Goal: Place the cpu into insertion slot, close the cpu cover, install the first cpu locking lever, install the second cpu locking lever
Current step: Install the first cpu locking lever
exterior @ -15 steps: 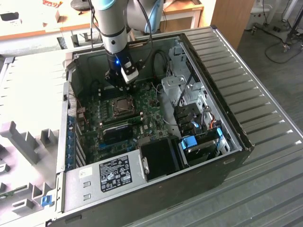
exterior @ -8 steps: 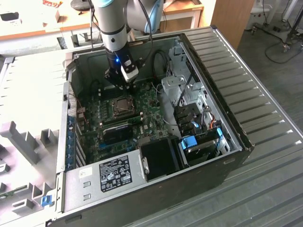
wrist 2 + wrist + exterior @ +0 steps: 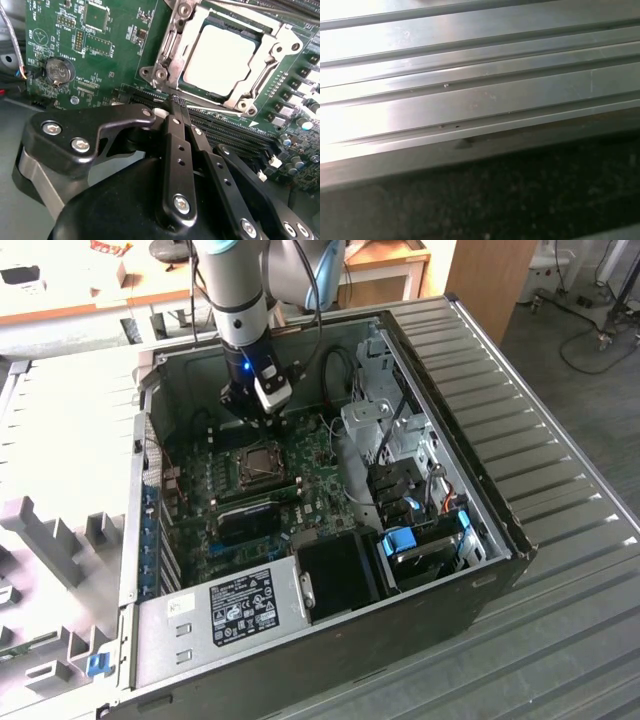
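The cpu (image 3: 222, 57), a pale metal square, lies in the insertion slot (image 3: 262, 462) on the green motherboard. The grey cpu cover (image 3: 167, 55) is folded down around it, and the chip shows through its window. A thin locking lever (image 3: 215, 106) runs along the socket edge nearest my gripper, and another rod crosses the far edge. In the second wrist view my gripper (image 3: 179, 104) has its black fingers (image 3: 176, 150) pressed together, tips right at the near lever's end. In the exterior view the gripper (image 3: 272, 423) hangs just behind the socket.
The open computer case holds a power supply (image 3: 235, 610) at the front, a drive cage with blue tabs (image 3: 405, 540) on the exterior view's right, and a black card (image 3: 250, 520) in front of the socket. Memory slots (image 3: 235, 135) and a coin battery (image 3: 59, 70) flank the gripper. Ridged grey metal (image 3: 480, 100) appears in the first wrist view.
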`<action>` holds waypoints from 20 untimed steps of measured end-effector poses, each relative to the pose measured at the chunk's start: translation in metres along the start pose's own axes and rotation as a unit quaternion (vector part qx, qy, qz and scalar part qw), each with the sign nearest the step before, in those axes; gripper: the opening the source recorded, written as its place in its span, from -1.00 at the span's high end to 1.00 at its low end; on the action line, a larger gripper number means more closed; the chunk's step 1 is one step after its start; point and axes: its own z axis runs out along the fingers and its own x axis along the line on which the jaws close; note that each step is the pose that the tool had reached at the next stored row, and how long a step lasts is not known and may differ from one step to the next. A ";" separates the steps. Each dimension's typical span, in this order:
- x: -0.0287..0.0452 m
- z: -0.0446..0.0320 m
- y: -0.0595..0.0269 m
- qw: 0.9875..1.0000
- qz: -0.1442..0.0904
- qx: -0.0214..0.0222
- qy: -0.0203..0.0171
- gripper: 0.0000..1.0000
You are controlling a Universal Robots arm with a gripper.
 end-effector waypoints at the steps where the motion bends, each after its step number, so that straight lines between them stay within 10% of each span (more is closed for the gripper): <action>1: 0.0001 -0.0010 0.0000 1.000 0.000 0.000 0.000 0.80; 9: -0.0008 -0.0197 0.0013 1.000 0.000 0.000 0.000 0.80; 20: 0.0091 -0.0200 -0.0006 1.000 0.000 -0.001 -0.002 0.80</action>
